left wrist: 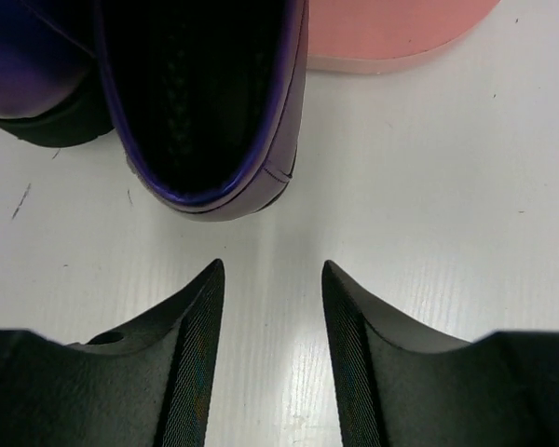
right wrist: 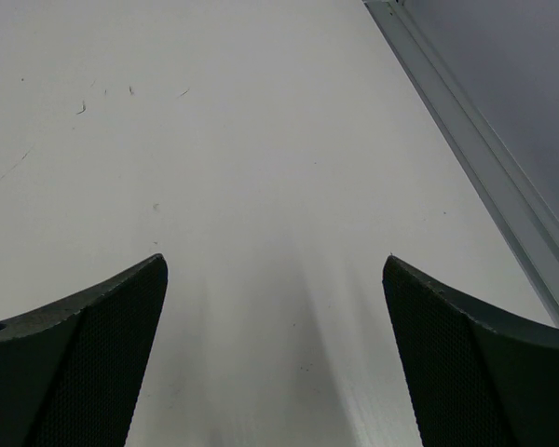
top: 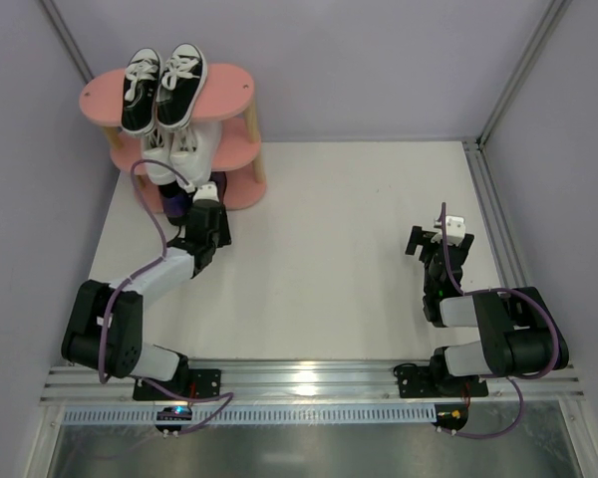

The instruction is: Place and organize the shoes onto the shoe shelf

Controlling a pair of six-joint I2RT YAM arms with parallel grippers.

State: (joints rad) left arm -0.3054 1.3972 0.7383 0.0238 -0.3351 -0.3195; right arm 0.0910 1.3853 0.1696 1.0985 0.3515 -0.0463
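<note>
Standing by the table, I see the left gripper (left wrist: 272,265) low in front of the shoe shelf (top: 234,85), its jaws about half apart with nothing between them. Just beyond the fingertips lies the heel of a glossy purple shoe (left wrist: 205,112), close but not touching. That heel rests on the white table (top: 329,249), not on the pink bottom board (left wrist: 391,33), and I cannot tell whether its toe reaches the board. A second purple shoe (left wrist: 28,65) lies just to its left. The black canvas sneakers (top: 164,85) sit on the top tier and the white sneakers (top: 179,149) on the middle one. The right gripper (right wrist: 275,260) hangs wide apart and empty over bare table, well away.

The trouble I expect is a miss. If the jaws close here, they will pinch air short of the heel. If they catch the slick rim off-centre, the shoe may twist or slip free. A hard push could jam it against its neighbour or jolt the light shelf and shift the pairs above.

I can read no brand, label or writing on anything.
</note>
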